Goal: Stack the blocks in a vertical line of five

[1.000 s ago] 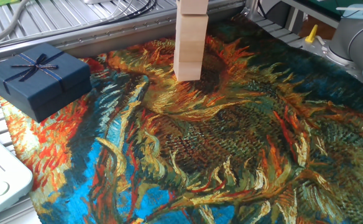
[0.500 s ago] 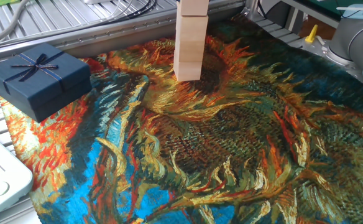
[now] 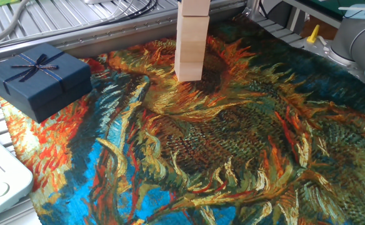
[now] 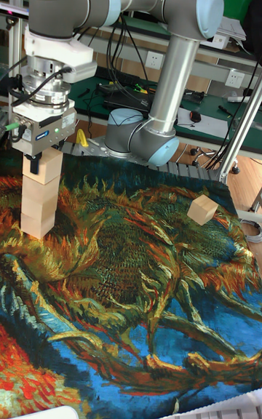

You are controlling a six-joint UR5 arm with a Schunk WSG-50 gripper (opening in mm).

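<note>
One large grey-and-blue robot arm (image 4: 171, 48) is seen bent over the tabletop (image 4: 145, 302), which is covered by a sunflower-painted cloth. A dark blue gift box with ribbon (image 3: 39, 78) is set at the cloth's edge, well apart from the work. A stack of plain pale beige wooden cubes (image 4: 40, 204) is stood upright near the cloth's far edge. Four cubes can be counted; the top one is turned slightly. One more beige cube (image 4: 203, 209) is left loose, well apart from the stack. The gripper (image 4: 42, 159) is held at the top cube, but how wide the fingers are parted, or whether the cube is clamped, cannot be told.

The cubes are judged light, stiff and smooth, hence somewhat slippery. The loose cube would best be taken from above across two opposite flat faces, squarely and at mid-height.
</note>
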